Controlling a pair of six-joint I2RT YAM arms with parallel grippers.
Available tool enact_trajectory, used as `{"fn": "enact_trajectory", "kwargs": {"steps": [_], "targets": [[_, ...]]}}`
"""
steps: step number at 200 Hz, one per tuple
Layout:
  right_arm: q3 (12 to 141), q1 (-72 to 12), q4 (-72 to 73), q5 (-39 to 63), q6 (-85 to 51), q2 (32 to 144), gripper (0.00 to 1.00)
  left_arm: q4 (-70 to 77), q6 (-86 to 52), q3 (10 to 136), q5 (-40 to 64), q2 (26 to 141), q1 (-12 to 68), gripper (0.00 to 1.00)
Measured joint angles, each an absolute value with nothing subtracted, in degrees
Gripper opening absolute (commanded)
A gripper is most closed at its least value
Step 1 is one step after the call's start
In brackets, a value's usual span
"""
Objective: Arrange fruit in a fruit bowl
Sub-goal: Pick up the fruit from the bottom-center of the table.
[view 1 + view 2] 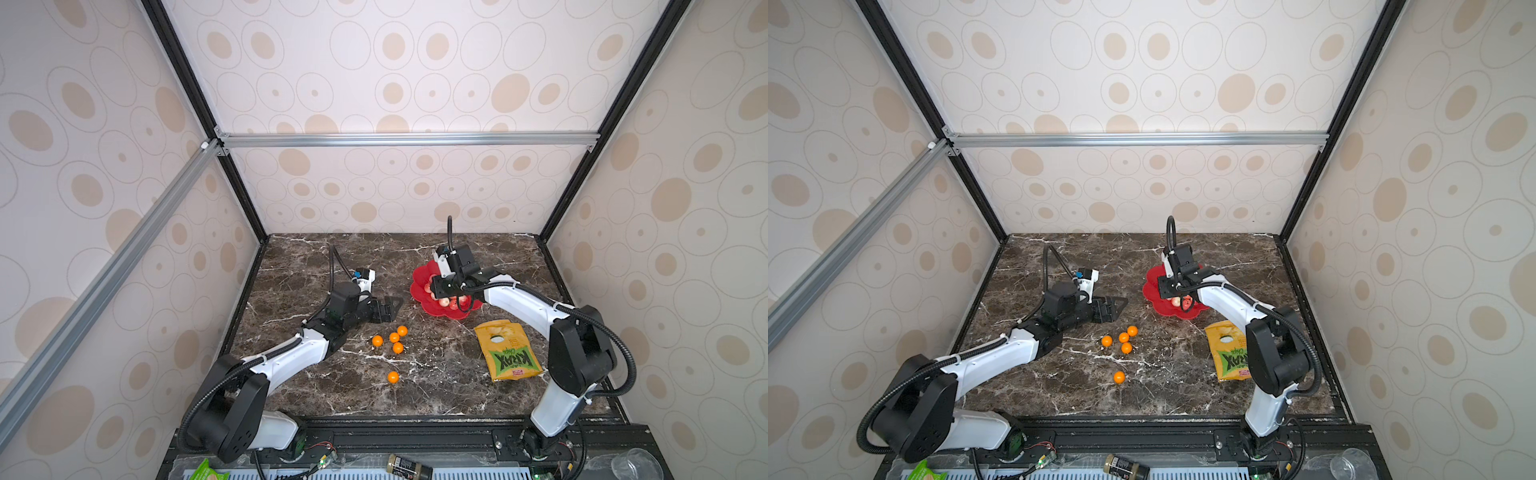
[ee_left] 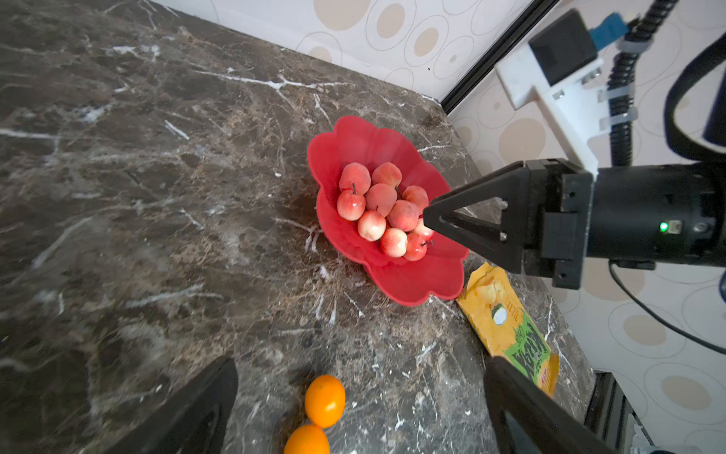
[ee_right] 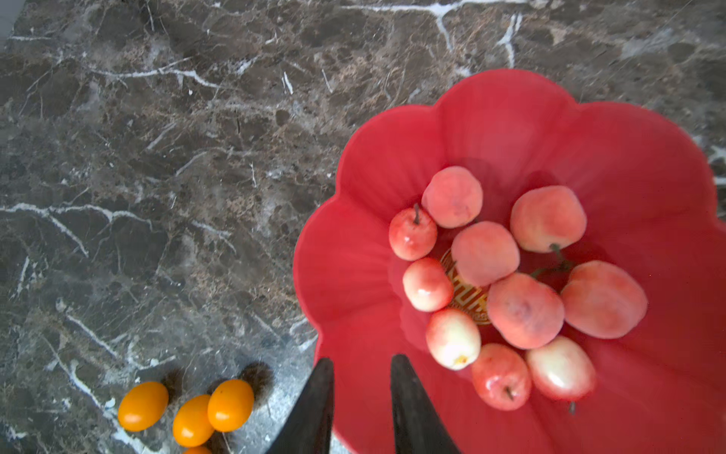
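Fruit bowl (image 3: 510, 118), red with a scalloped rim, stands on the dark marble surface (image 1: 436, 374) toward the back right, and ten pink-red fruits (image 3: 485, 253) lie packed together in its middle, partly covering a gold emblem. Five orange fruits (image 1: 394, 337) lie on the surface outside the fruit bowl: four in a loose cluster in front of it and to its left, and one apart, nearer the front edge. The right gripper (image 3: 362, 358) hangs over the bowl's inner wall close to the rim, its jaws a narrow gap apart with nothing between them. The left gripper (image 2: 361, 361) hovers low beside the orange cluster, jaws spread wide and empty, pointing toward the bowl. A yellow-green snack bag (image 1: 507, 353) lies flat just in front of the bowl, on its right.
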State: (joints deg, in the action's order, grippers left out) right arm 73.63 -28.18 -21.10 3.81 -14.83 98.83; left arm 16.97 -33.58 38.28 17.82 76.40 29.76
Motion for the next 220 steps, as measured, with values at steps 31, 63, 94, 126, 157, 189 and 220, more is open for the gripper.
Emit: {"fn": "enact_trajectory", "kwargs": {"steps": [31,63,94,126,157,189,220], "targets": [[71.1,-31.2,-22.3,2.4,-16.8,96.1,0.32,14.4,-33.7,34.7,16.5,71.2,29.8,0.99],[70.5,-35.6,-24.3,-0.1,-18.8,94.6,0.33,12.0,-34.5,32.3,15.6,66.8,29.8,0.99],[69.9,-40.4,-27.6,-0.8,-21.5,93.6,0.34,5.7,-35.4,32.0,14.7,62.8,29.8,0.99],[69.8,-44.2,-31.9,-0.9,-25.1,93.2,0.34,-0.2,-37.8,30.5,14.4,55.6,29.9,0.99],[69.8,-47.7,-35.3,0.1,-29.7,93.2,0.36,-5.1,-40.6,27.9,14.8,48.6,29.9,0.99],[69.8,-52.0,-37.3,1.3,-34.0,93.3,0.43,-11.0,-42.8,27.1,14.9,44.0,29.9,0.99],[71.2,-56.4,-39.4,1.4,-36.5,95.5,0.48,-18.3,-43.2,29.1,14.4,42.4,29.9,0.99]]}}
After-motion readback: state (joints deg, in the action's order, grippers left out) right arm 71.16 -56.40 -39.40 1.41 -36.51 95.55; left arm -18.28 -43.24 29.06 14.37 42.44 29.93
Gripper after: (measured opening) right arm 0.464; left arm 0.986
